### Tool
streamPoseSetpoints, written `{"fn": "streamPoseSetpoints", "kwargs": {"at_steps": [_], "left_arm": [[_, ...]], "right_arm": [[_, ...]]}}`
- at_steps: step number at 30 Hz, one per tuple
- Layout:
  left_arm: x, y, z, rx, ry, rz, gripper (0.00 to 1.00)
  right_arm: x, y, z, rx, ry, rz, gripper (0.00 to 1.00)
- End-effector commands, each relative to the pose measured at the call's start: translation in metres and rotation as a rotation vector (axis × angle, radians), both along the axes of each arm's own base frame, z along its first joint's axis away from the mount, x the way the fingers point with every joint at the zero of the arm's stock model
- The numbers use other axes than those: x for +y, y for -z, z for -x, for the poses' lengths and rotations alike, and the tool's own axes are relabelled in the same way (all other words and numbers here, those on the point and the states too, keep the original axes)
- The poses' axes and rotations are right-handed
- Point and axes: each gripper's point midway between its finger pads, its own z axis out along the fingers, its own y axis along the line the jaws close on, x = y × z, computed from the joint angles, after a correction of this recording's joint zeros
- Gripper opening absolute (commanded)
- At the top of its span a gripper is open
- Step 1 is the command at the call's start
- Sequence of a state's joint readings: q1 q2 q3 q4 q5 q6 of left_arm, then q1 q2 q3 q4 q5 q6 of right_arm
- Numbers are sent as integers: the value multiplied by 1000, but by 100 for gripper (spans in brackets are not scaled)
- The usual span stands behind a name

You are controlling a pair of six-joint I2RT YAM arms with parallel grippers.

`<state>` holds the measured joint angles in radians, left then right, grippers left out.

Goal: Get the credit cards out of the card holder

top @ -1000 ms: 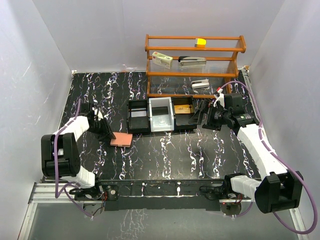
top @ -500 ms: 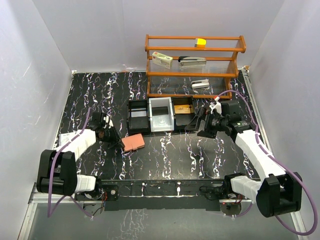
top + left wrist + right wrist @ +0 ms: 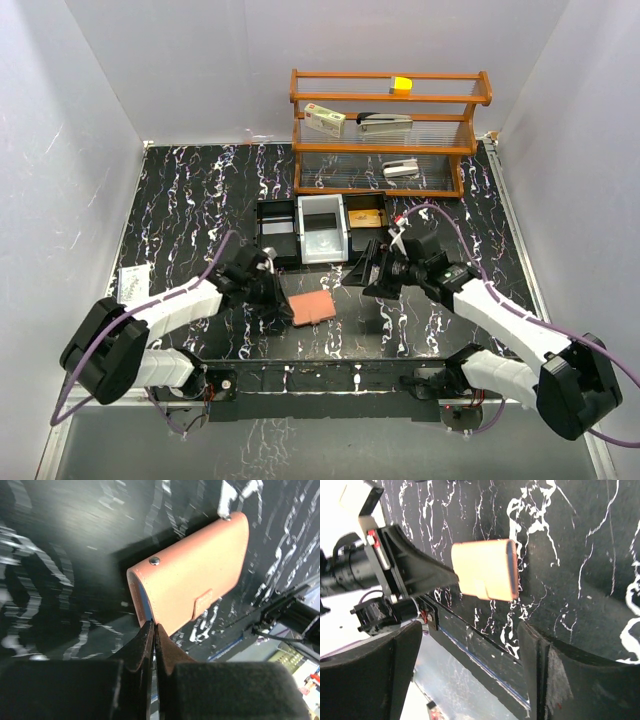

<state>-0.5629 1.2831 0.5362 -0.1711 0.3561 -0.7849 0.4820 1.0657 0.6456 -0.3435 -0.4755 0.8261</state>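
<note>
The salmon-brown card holder point(image 3: 311, 306) is closed and held a little above the black marbled table near its front middle. My left gripper point(image 3: 280, 307) is shut on its left edge; the left wrist view shows the jaws pinching the holder's corner point(image 3: 192, 582). My right gripper point(image 3: 368, 272) is open and empty, just right of the holder and apart from it. In the right wrist view the holder point(image 3: 485, 570) hangs between and beyond the spread fingers point(image 3: 547, 675). No credit cards show.
Black and white trays point(image 3: 322, 230) stand behind the holder at the table's middle. A wooden shelf point(image 3: 390, 130) with small items stands at the back right. A paper slip point(image 3: 131, 283) lies at the left. The table's front edge point(image 3: 330, 365) is close.
My left gripper has carried the card holder to the right and toward the front. My right gripper has moved left and forward toward it, still open.
</note>
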Motion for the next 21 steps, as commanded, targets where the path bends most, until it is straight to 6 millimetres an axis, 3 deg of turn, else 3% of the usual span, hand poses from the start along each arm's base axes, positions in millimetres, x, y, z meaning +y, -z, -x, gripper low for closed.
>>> {"fn": "streamPoseSetpoints", "kwargs": {"at_steps": [1,2,5,8,12,21], "left_arm": [[-36,-15,4,-24,-79,52,0],[-39,-17,5,-29,-80,48,0],[-38,-21,0,-52,-83,14,30],[-30,-27,-3,-82,-76,-38,44],[-27,-33,-7,-112,-58,-67,49],[-42,-25,-5,-78,-2,-24,47]], "right_arm": [[11,-10,-10,-34,150,-83,70],[12,-7,-7,-22,164,-89,67],[13,10,3,15,166,-74,62],[15,29,13,66,120,-50,58],[21,51,20,111,45,-17,51],[42,71,12,128,-66,-12,40]]}}
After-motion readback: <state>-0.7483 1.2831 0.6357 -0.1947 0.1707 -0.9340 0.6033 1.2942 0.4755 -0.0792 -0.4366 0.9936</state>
